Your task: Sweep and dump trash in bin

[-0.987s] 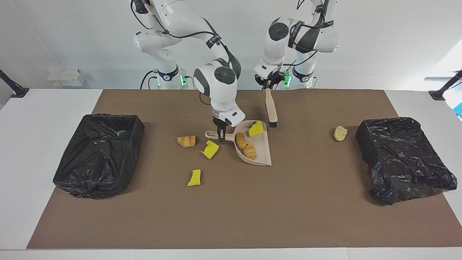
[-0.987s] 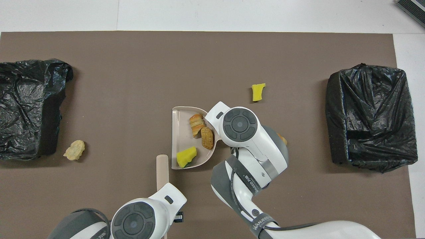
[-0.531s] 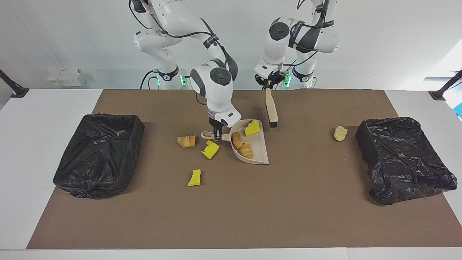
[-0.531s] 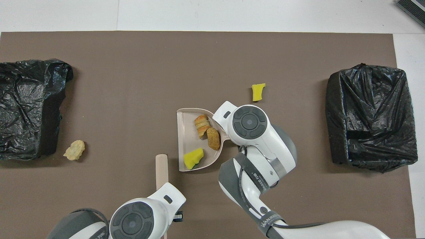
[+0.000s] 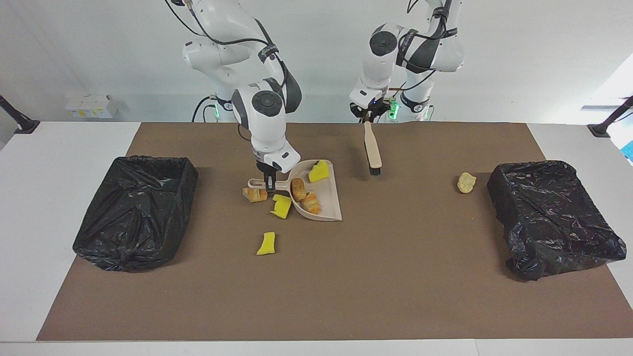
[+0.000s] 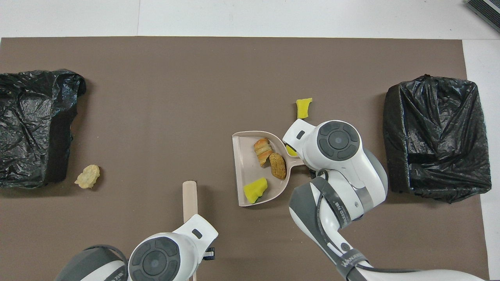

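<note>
The right gripper jaws clamp the dustpan handle, keeping three trash pieces aboard for the bin. The left gripper jaws hold the brush clear; other scraps lie on the worktop.

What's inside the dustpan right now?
The dustpan holds three pieces: a yellow sponge bit, a brown bread lump and an orange-tan bread lump. Whether anything smaller lies hidden under them cannot be seen.

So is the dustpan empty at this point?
No, the dustpan holds three pieces: a yellow sponge bit and two bread-like lumps.
</note>
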Available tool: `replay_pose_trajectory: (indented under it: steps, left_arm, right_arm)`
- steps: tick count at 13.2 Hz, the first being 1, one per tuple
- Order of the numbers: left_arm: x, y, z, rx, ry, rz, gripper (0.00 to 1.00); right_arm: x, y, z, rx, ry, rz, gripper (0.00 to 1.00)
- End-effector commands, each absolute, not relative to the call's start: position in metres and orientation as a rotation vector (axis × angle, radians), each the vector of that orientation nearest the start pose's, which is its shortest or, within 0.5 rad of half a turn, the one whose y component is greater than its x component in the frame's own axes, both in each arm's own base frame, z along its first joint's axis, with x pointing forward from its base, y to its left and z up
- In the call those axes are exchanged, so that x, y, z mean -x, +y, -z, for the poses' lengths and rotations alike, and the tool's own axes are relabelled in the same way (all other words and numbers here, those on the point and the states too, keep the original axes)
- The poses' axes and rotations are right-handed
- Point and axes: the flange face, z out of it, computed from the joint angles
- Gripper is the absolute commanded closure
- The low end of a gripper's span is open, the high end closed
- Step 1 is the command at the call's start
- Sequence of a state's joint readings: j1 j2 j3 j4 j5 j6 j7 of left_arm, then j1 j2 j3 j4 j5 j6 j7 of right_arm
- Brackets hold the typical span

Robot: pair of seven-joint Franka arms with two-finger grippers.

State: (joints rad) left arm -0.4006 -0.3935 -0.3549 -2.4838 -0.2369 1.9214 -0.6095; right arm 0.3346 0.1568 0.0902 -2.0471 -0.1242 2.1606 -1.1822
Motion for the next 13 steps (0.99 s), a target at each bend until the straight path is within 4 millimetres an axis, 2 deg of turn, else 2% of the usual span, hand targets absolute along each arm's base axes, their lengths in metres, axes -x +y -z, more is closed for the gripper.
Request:
replay_pose_trajectory:
  steps: [1,7,8,10,13]
  left_arm:
    - [-0.272,-0.286,-0.402,3.083,-0.007,-0.236,1.00]
    - [-0.279,-0.278,-0.400,3.073,-0.029,-0.265,1.00]
    - [-0.275,-0.275,-0.400,3.047,-0.033,-0.308,1.00]
    - [-0.269,-0.277,-0.421,3.012,-0.014,-0.368,1.00]
    - [-0.269,-0.277,-0.422,3.008,-0.011,-0.377,1.00]
  right_arm:
    - [-0.517,0.228,-0.365,-2.032,2.303,0.092,1.00]
    - [-0.517,0.230,-0.366,-2.042,2.294,0.079,1.00]
    - [-0.517,0.230,-0.366,-2.042,2.294,0.079,1.00]
    - [-0.517,0.230,-0.366,-2.045,2.292,0.076,1.00]
    - [-0.517,0.231,-0.365,-2.056,2.291,0.060,1.00]
